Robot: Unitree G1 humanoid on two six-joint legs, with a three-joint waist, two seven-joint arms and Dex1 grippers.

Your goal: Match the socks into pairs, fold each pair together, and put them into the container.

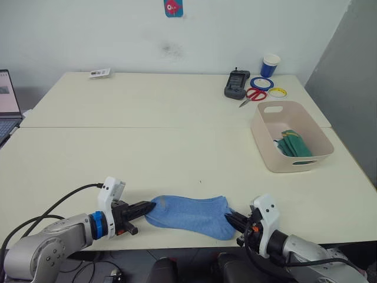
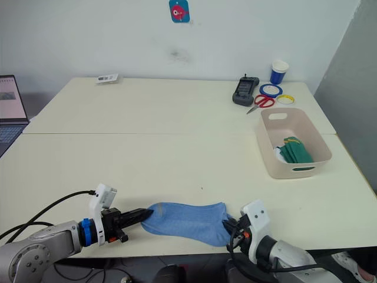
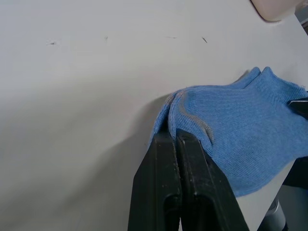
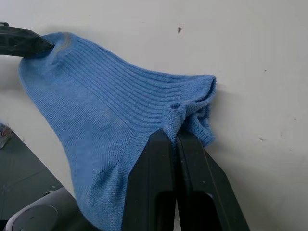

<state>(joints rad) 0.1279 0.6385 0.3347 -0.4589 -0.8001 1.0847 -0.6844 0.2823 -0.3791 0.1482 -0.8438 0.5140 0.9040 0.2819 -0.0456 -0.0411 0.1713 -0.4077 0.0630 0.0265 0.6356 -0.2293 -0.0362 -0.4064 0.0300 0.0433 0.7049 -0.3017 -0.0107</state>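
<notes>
A light blue sock [image 1: 188, 216] lies stretched along the near table edge; it looks like a pair laid together. My left gripper [image 1: 150, 207] is shut on its toe end, seen pinched between the black fingers [image 3: 175, 144]. The right gripper [image 1: 231, 220] is shut on the cuff end [image 4: 185, 113]. The container [image 1: 290, 137], a pale beige tub, stands at the right of the table, well away from both grippers. Inside it lie folded dark green socks [image 1: 293, 144] with a bit of white sock [image 1: 278, 141] beside them.
Behind the tub sit a black handheld device [image 1: 237, 84], red scissors [image 1: 254, 95], blue and yellow tape rings [image 1: 262, 83] and a blue-and-white paper cup [image 1: 270, 64]. A laptop [image 1: 7, 103] stands at the far left. A small card [image 1: 100, 73] lies at the back.
</notes>
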